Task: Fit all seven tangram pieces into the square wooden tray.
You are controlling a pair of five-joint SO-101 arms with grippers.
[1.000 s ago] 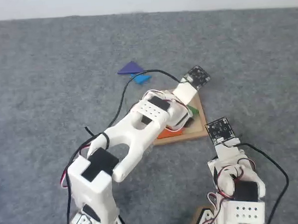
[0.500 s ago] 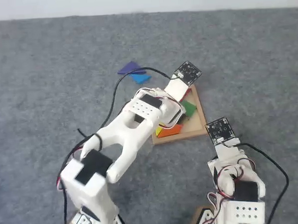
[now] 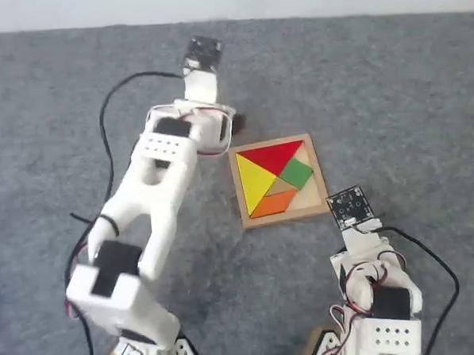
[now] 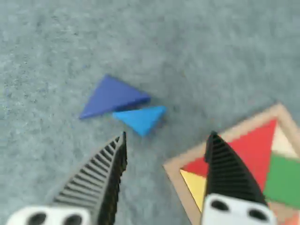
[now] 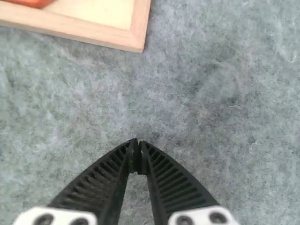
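Left jaws wide apart, empty, near the light blue triangle (image 4: pixel 140 119); right jaws pressed together, empty, near the tray (image 5: pixel 139 23).

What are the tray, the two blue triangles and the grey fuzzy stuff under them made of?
The square tan tray is probably bare wood: pale and matt. The dark blue triangle and the light blue triangle could be painted wood or plastic, with smooth, even colour; I can't tell which. The grey table cover looks like felt or carpet: fuzzy fibres.
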